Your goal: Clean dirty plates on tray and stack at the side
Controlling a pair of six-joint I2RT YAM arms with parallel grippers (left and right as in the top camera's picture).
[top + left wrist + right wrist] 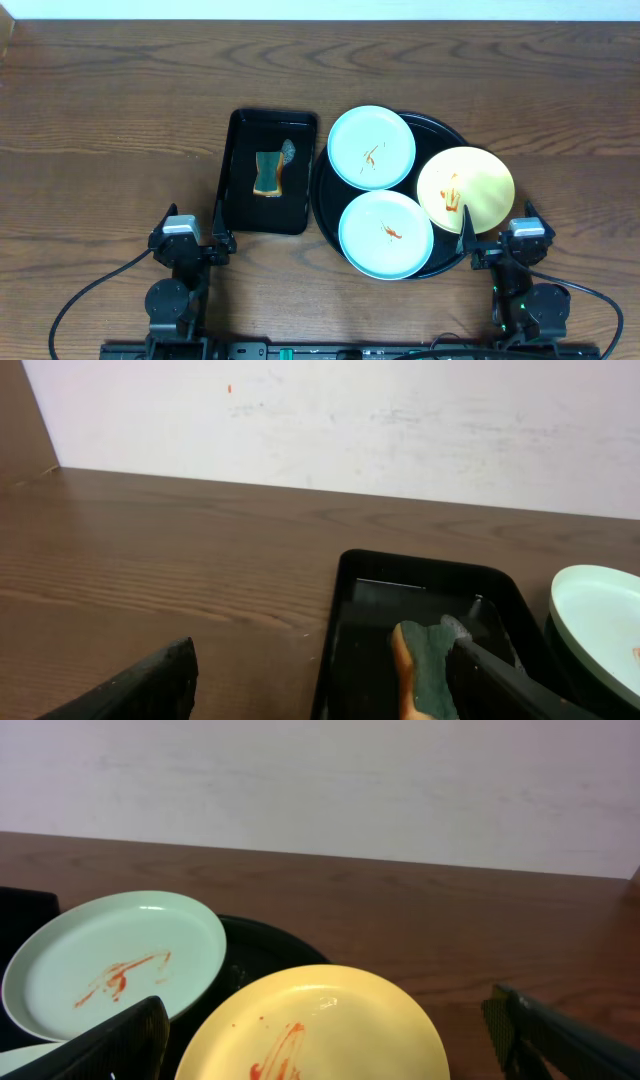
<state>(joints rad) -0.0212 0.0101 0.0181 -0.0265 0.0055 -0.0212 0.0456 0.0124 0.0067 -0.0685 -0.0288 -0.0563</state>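
Three dirty plates lie on the round black tray [330, 215]: a mint-blue plate [371, 147] at the back, a mint-blue plate [386, 234] at the front, and a pale yellow plate [466, 190] overhanging the right rim. All three carry orange-red smears. My left gripper [192, 240] is open and empty near the front edge, left of the trays. My right gripper [497, 240] is open and empty just in front of the yellow plate [320, 1030]. The back mint-blue plate shows in the right wrist view [115, 965].
A smaller rectangular black tray [238, 180] stands left of the round tray and holds a green-and-orange sponge [268, 175], also seen in the left wrist view [425, 670]. Bare wood tabletop [110, 130] lies to the left and behind.
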